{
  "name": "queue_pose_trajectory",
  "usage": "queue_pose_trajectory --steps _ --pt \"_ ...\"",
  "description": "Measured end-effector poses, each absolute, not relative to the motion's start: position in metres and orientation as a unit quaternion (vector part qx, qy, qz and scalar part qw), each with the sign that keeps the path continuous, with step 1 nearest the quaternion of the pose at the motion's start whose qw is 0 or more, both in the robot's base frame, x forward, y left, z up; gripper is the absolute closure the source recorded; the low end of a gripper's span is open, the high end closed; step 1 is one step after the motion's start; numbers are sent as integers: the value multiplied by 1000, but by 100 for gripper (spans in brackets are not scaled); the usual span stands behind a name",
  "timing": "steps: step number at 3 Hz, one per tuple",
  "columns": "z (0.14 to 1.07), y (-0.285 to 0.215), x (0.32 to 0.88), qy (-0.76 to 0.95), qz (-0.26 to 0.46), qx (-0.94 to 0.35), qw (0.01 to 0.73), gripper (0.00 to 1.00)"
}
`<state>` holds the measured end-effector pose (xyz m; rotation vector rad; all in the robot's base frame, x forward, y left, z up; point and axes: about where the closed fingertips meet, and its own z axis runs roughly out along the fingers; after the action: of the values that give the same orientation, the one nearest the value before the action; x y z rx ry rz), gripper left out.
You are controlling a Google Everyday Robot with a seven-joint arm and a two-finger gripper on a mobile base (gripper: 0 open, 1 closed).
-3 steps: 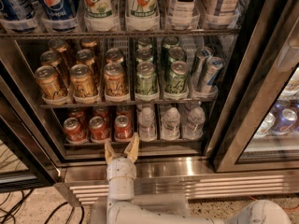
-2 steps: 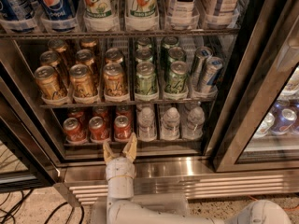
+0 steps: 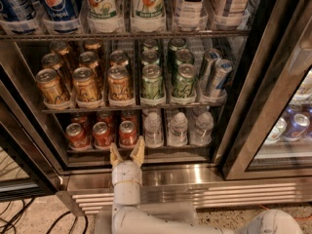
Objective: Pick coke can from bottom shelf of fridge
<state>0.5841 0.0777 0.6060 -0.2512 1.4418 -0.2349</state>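
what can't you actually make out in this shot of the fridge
- Tool: open, just in front of the bottom shelf by the nearest coke can; the camera view does not show whether it touches the can.
- Rear coke cans: mostly hidden behind the front ones.
- Top-row bottles: cut off by the upper edge.

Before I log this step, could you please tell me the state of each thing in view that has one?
gripper: open, fingers spread, at the sill just in front of the coke can.
coke can: upright, not grasped, rightmost of three front red cans.
bottom shelf: stocked.
water bottles: upright, capped.
gold cans: upright.
green cans: upright.
fridge: appears open at the front.
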Motion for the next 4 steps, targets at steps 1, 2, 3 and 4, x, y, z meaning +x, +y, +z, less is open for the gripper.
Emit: queue_pose_trajectory --steps 1,2,3,4 --pt "611 72 590 653 -108 -101 743 37" --pt "611 70 595 654 -106 -93 744 36" --pt "608 70 601 658 -101 -87 741 36" --pt "604 66 607 663 -103 -77 738 36"
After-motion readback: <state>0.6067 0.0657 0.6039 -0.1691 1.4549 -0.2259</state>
